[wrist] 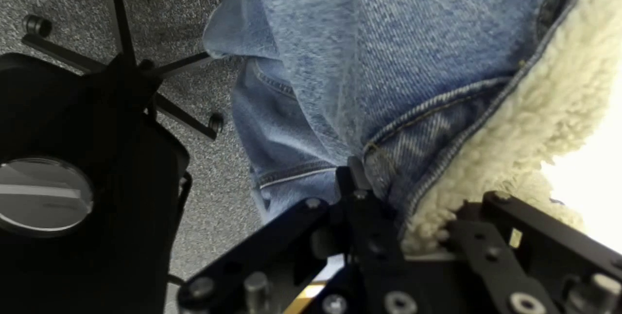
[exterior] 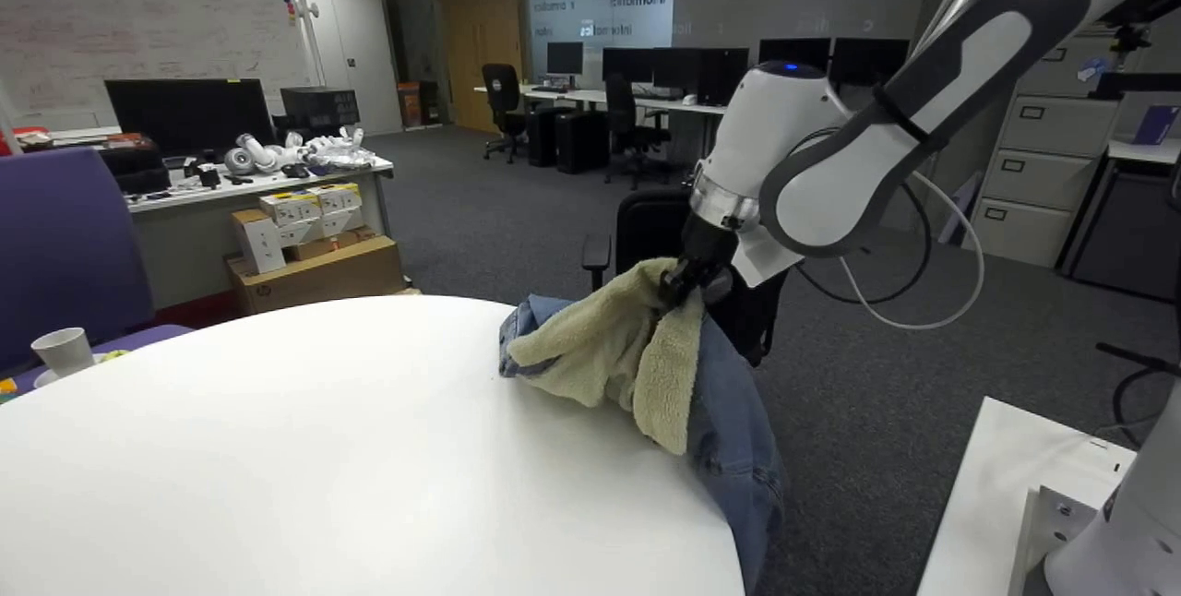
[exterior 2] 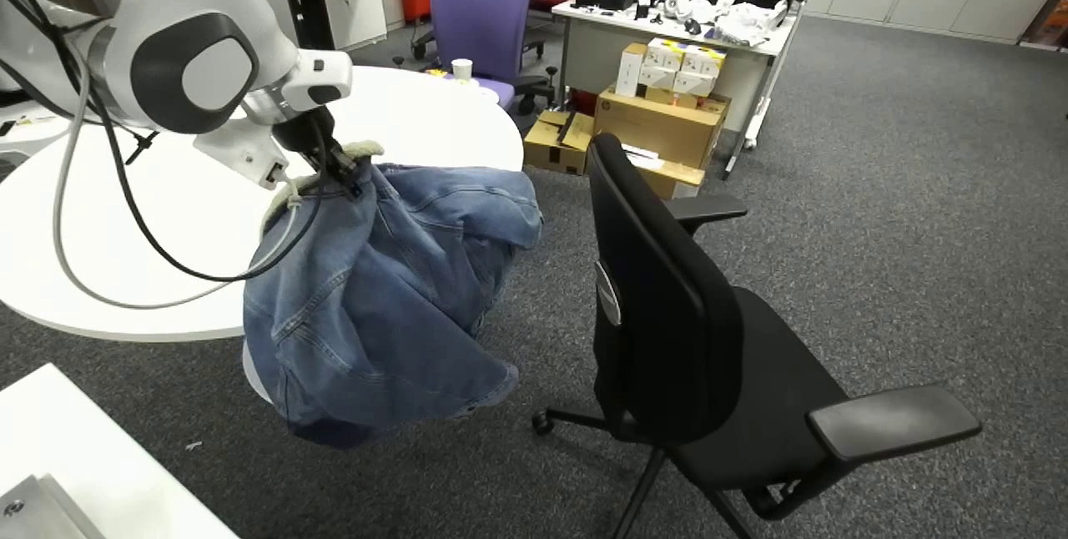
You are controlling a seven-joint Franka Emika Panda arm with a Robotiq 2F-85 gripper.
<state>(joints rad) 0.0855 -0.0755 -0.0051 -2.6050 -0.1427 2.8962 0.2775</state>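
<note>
A blue denim jacket [exterior 2: 375, 305] with a cream fleece lining [exterior: 590, 338] lies partly over the edge of the white round table [exterior: 323, 448] and hangs down its side. My gripper [exterior: 681, 287] is shut on the jacket at the top of its fold, seen in both exterior views. In the wrist view, bunched denim and fleece fill the space between the fingers of the gripper [wrist: 408, 197]; denim lies against the left finger and fleece against the right one. The fingertip on the right is partly buried in the fleece lining [wrist: 525, 134].
A black office chair [exterior 2: 667, 297] stands near the hanging jacket. A purple chair [exterior: 65, 255] with a white cup [exterior: 65, 349] on its seat is across the table. Cardboard boxes [exterior: 314, 273] sit by a desk. A white cable [exterior 2: 62, 214] loops from the arm.
</note>
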